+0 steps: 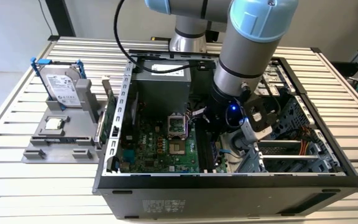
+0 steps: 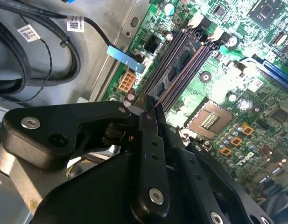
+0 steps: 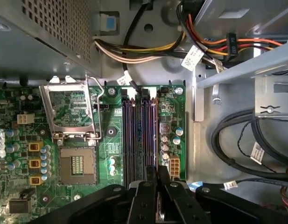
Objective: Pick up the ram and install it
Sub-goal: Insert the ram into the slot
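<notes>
Inside the open computer case (image 1: 113, 140), the tool (image 3: 158, 186) was clenched on the ram (image 2: 174, 74), whose long axis ran along the motherboard's memory slots (image 3: 139, 135). Beside these sat the open processor socket (image 3: 71, 112) and bundled cables (image 3: 148, 49). Labels were unreadable.
</notes>
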